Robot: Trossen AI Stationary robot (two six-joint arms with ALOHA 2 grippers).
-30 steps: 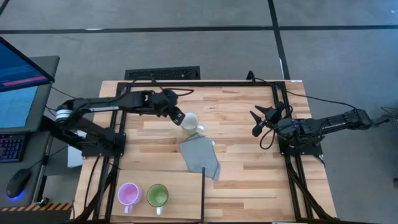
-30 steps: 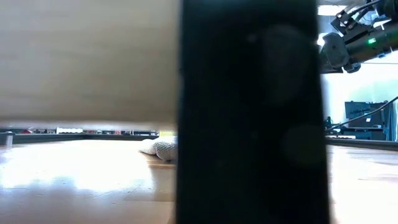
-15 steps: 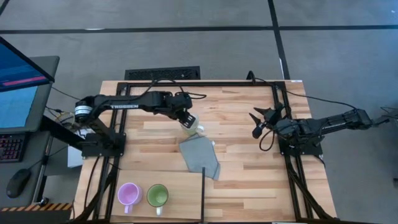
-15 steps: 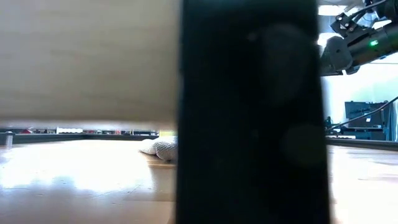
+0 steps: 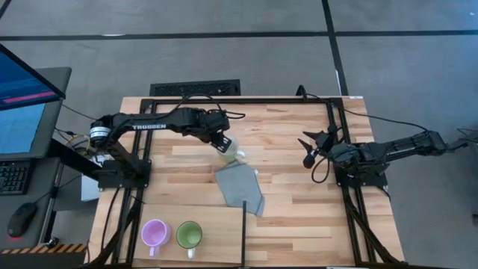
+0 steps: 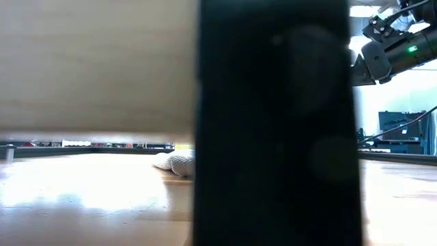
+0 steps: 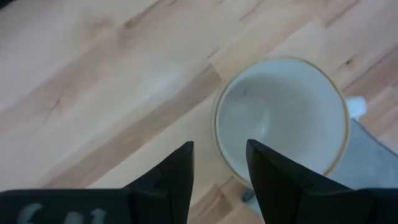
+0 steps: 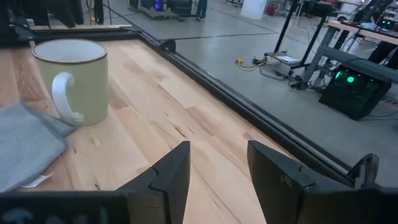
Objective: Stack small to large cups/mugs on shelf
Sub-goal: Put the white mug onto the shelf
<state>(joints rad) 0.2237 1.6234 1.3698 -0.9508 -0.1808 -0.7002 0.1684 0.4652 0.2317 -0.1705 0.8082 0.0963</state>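
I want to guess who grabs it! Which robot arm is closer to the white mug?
The left one. Its pincer hangs right above the white mug, fingers apart and not gripping. The right pincer waits far across the table, open too.

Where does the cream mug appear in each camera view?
High view: cream mug at table centre, under the left arm's tip.
Low view: only a sliver of it, just above the cloth.
Left wrist view: cream mug seen from above.
Right wrist view: cream mug standing upright.
Shared landmark: grey cloth touching the mug.
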